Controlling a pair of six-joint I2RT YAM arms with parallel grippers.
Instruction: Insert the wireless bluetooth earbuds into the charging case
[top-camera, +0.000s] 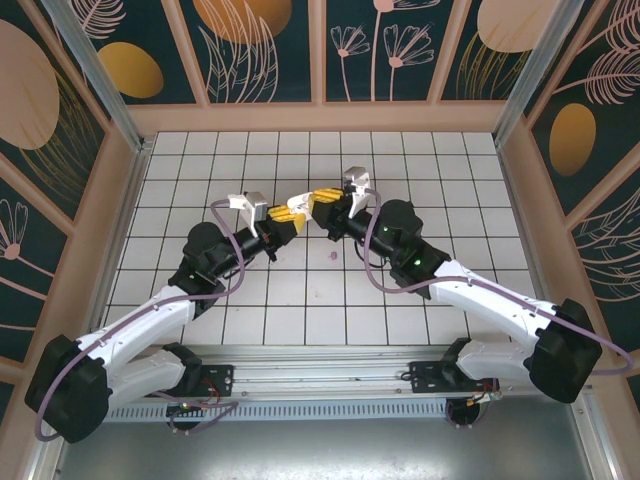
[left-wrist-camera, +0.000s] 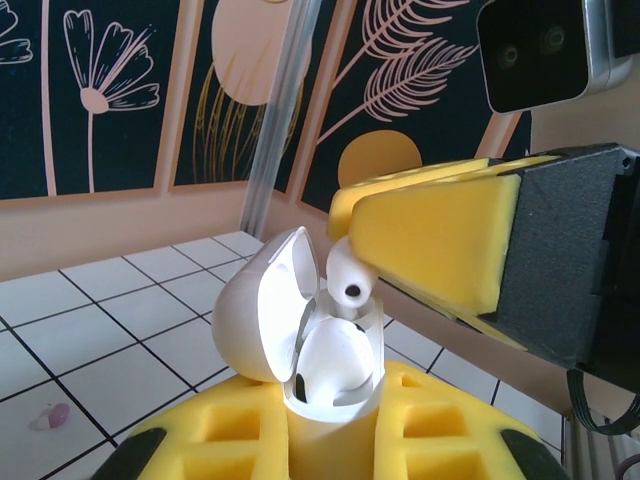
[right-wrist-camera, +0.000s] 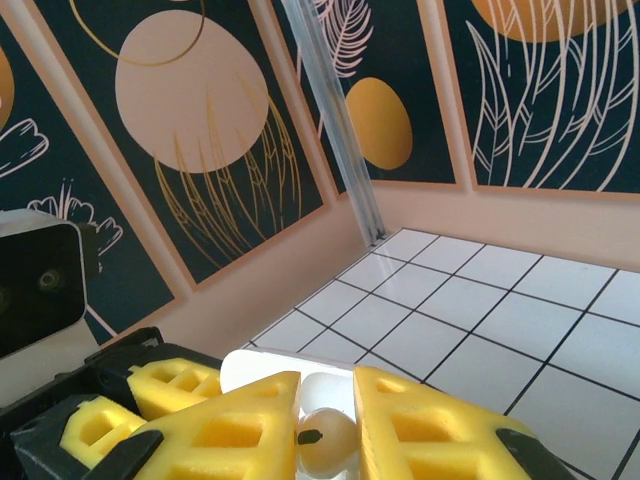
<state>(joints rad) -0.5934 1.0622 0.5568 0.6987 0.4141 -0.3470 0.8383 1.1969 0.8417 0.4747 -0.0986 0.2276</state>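
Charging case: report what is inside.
One white earbud sits inside the case; a second earbud, in the right gripper, hangs at its mouth. The socket below is covered.

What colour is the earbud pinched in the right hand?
White earbud; clearest in the left wrist view, above the open white case.

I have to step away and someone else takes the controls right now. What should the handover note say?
Left gripper: shut on the charging case, held upright with the lid open.
Right gripper: shut on a white earbud, just above the case's opening and close against the open lid.
Done: a second white earbud appears to be seated in the case already.
Left: lower the held earbud into the free slot and release it.
Also: a lilac scrap lies loose on the tiles, not yet handled.
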